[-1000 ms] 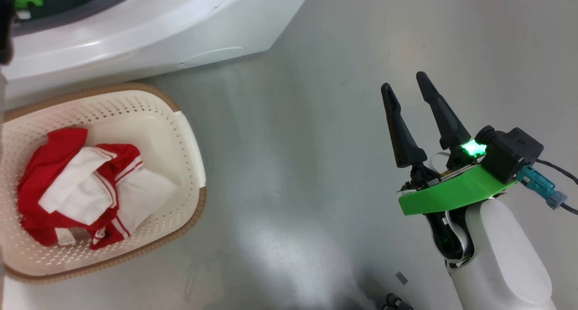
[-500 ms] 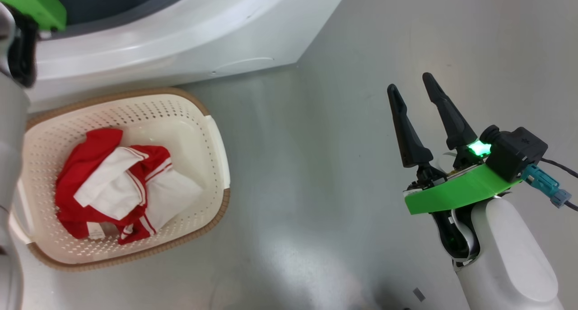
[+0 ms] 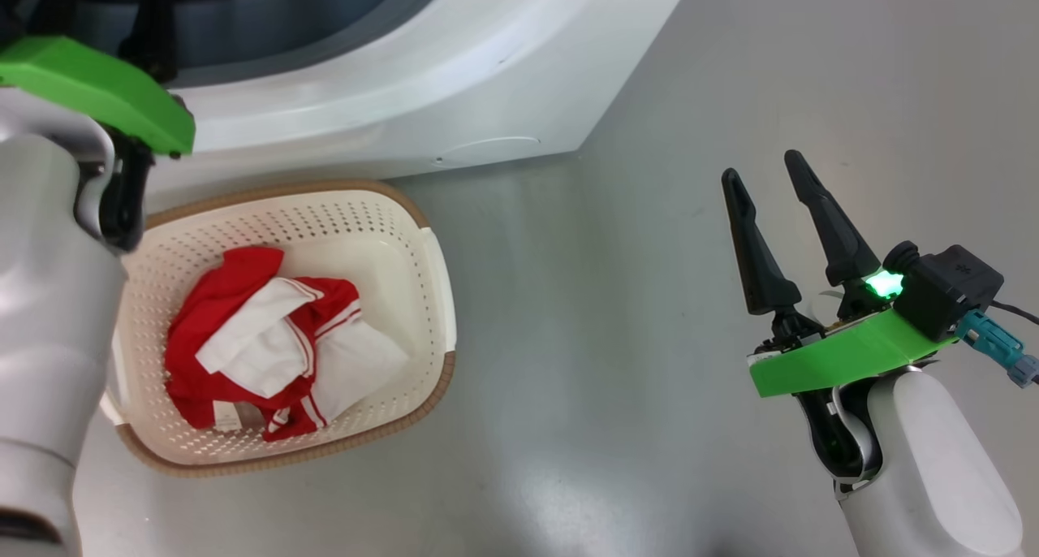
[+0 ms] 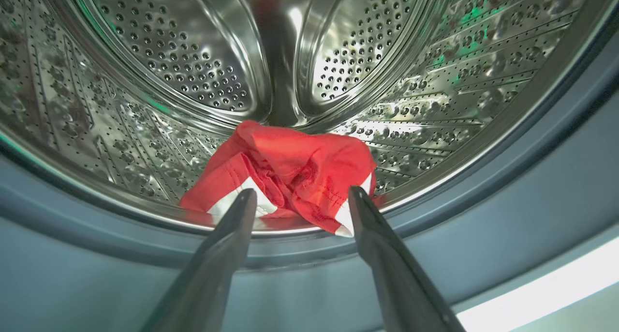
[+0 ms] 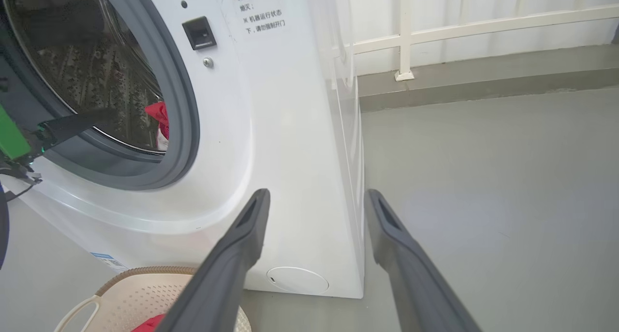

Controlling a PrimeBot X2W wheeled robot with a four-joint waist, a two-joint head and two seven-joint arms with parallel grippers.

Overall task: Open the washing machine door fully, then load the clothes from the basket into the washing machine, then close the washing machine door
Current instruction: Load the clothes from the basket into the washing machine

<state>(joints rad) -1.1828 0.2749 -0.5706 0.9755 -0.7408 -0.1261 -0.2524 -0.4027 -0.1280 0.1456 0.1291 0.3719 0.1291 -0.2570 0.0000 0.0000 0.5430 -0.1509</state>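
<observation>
1. Left gripper (image 4: 302, 191): fingers apart, nothing between them, at the mouth of the drum (image 4: 184, 66).
2. Just past its tips: red garment (image 4: 290, 162) on the drum's front lip.
3. Right gripper (image 3: 760, 165): fingers apart, empty, over the floor (image 3: 609, 338).
4. Well to its left: basket (image 3: 381, 216) holding clothes (image 3: 268, 338), beside the washing machine (image 3: 454, 78).

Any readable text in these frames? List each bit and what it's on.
"※ 机器运行状态 下,请勿强制开门": notice on the washing machine front, right of the opening.
"熄灭;": same notice, the line above.
Notice's top line: cut by the frame edge, unreadable.
Blue sticker, machine's lower front: too small to read.
White tag on the clothes in the basket: too small to read.
</observation>
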